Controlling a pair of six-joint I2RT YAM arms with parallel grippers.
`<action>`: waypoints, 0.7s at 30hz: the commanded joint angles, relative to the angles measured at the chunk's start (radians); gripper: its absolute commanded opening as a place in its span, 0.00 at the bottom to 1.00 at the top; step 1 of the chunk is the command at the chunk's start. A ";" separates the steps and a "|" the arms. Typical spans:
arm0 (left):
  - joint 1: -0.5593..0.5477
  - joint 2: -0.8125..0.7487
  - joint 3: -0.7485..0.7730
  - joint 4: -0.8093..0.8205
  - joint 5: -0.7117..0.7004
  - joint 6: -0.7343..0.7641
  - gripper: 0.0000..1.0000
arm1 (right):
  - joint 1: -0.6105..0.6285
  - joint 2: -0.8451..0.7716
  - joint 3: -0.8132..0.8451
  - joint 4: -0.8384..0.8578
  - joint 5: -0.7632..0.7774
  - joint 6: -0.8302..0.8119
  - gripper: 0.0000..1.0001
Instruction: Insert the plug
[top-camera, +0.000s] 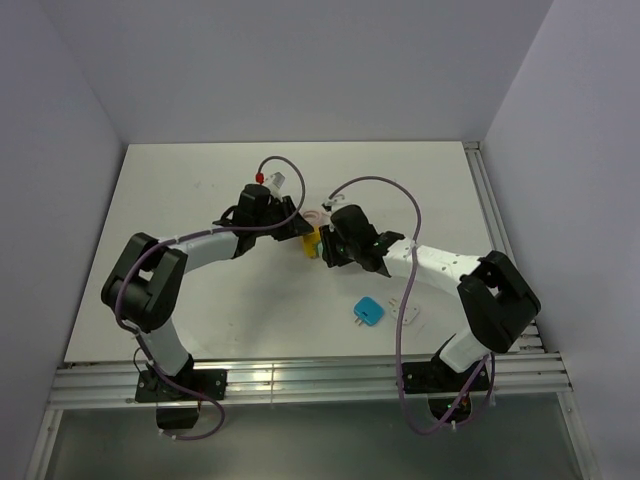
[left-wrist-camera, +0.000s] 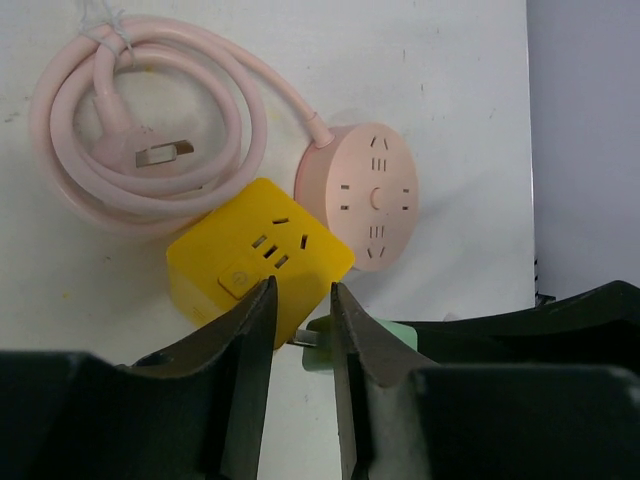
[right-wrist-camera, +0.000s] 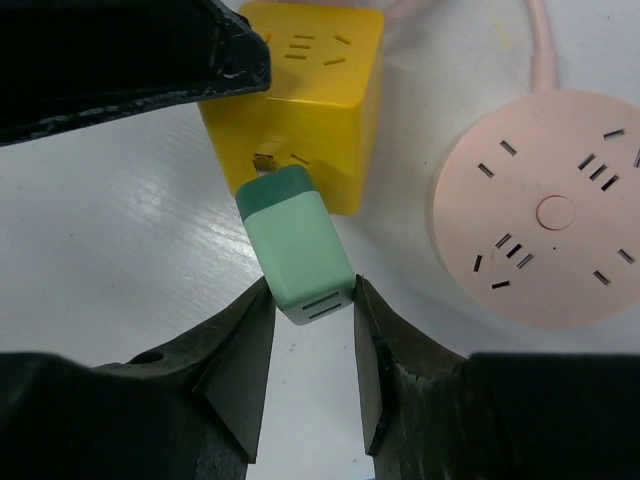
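Observation:
A mint-green plug (right-wrist-camera: 297, 240) with a dark green front lies between the fingertips of my right gripper (right-wrist-camera: 313, 290), which is shut on its rear end. Its prongs (right-wrist-camera: 265, 160) meet the side slots of the yellow cube socket (right-wrist-camera: 310, 90), with a little metal still showing. The left gripper (left-wrist-camera: 302, 288) has its jaws a narrow gap apart. Its tips rest over the near edge of the yellow cube (left-wrist-camera: 255, 250) without clamping it. Between those tips a prong (left-wrist-camera: 300, 338) and a sliver of the green plug (left-wrist-camera: 318, 345) show. From above, both grippers meet at the yellow cube (top-camera: 311, 243).
A round pink power strip (left-wrist-camera: 372, 195) sits just beyond the cube, its pink cable (left-wrist-camera: 60, 120) coiled to the left with a flat plug (left-wrist-camera: 150, 150). A blue plug (top-camera: 368, 312) and a white adapter (top-camera: 410, 313) lie near the right arm.

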 joint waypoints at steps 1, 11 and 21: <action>-0.001 0.024 -0.019 0.064 0.054 -0.008 0.33 | -0.006 0.002 0.070 0.025 -0.006 -0.007 0.31; 0.001 0.042 -0.092 0.167 0.124 -0.053 0.30 | -0.003 0.007 0.138 -0.048 -0.026 0.015 0.00; -0.004 -0.011 -0.216 0.245 0.174 -0.131 0.27 | 0.014 -0.091 0.091 -0.094 0.084 0.093 0.00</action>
